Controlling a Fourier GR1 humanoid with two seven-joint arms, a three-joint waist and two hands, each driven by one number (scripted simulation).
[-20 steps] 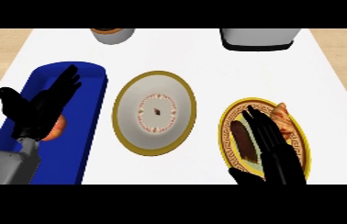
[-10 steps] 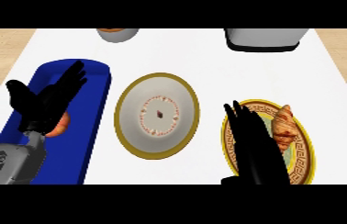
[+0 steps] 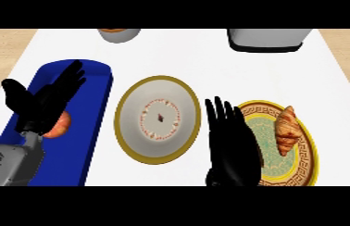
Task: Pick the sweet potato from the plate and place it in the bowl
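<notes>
Two hands are in the head view, and neither holds anything. The right hand (image 3: 231,148) is spread flat, fingers straight and pointing up the counter, lying over the left edge of the gold-rimmed plate (image 3: 306,146). The croissant (image 3: 286,129), an orange-brown tapered piece, lies on the right half of that plate, just beside the hand's fingers but apart from them. The left hand (image 3: 42,102) rests open, fingers up, over the blue tray (image 3: 96,109) at the left; a reddish round fruit (image 3: 60,124) peeks out beneath it (possibly an apple or peach, too hidden to say).

The step in hand looks like the approach to the pick: the hand is by the plate and already over the sweet potato. The next move calls for setting the right hand's fingers and thumb astride the piece and closing round it. After that comes the carry to the bowl (image 3: 159,117), the wide gold-rimmed dish with a speckled inside, just left of the right hand and between the plate and the tray.
</notes>
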